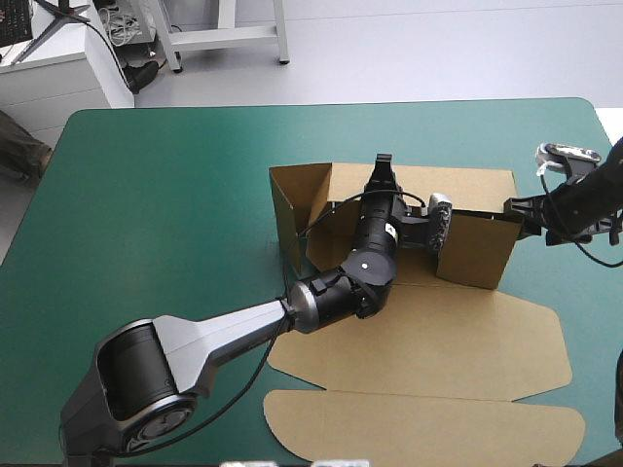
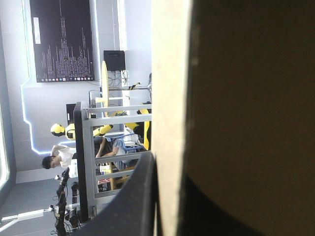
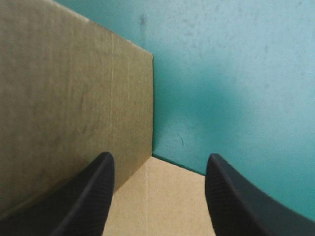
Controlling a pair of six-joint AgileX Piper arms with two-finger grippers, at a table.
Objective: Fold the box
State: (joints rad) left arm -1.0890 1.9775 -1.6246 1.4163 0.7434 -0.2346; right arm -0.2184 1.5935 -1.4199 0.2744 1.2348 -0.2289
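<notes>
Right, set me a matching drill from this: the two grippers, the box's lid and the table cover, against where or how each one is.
Things:
1. left gripper
2. right gripper
3. lid
4. table cover

Places or states:
a. lying flat, on the near side
b. teal-green
c. open, at the right wall of the box
d. reaching inside the box to its far wall, shut on the board

Pairs: 1-d, 2-c, 3-a, 4-b.

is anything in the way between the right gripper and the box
Nothing visible does. The right gripper is open, close to a raised end wall of the box, which stands just ahead of one finger. Between its fingers show only flat board and bare teal-green cover.
</notes>
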